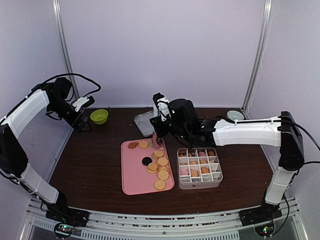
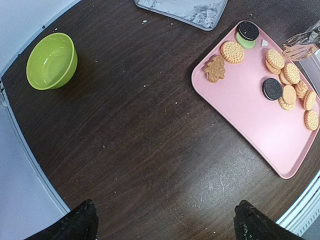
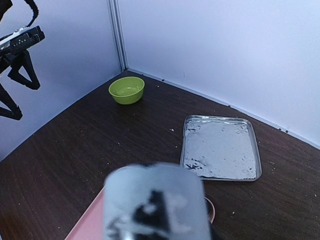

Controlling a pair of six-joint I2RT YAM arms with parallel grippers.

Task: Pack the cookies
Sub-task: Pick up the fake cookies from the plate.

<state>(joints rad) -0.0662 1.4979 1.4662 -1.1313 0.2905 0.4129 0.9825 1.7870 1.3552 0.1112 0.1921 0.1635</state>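
Note:
Several cookies [image 1: 159, 167], mostly round and golden with a black one [image 1: 146, 161], lie on the right side of a pink tray [image 1: 134, 175]. More fill a white divided box [image 1: 200, 168] right of it. My right gripper [image 1: 160, 125] hangs over the tray's far end, shut on metal tongs [image 1: 156, 139] that point down at the cookies. In the right wrist view the tongs [image 3: 156, 202] are a blurred grey mass hiding the jaws. The tongs' tip [image 2: 301, 47] shows over the cookies [image 2: 290, 85] on the tray [image 2: 245, 107]. My left gripper [image 2: 165, 225] is open over bare table at far left [image 1: 82, 117].
A green bowl [image 1: 99, 116] [image 2: 51, 61] [image 3: 127, 90] sits at the back left. A foil-lined metal tray [image 1: 143, 123] [image 2: 185, 10] [image 3: 220, 147] lies behind the pink tray. A small pale bowl [image 1: 235, 115] stands at the back right. White walls close in on three sides.

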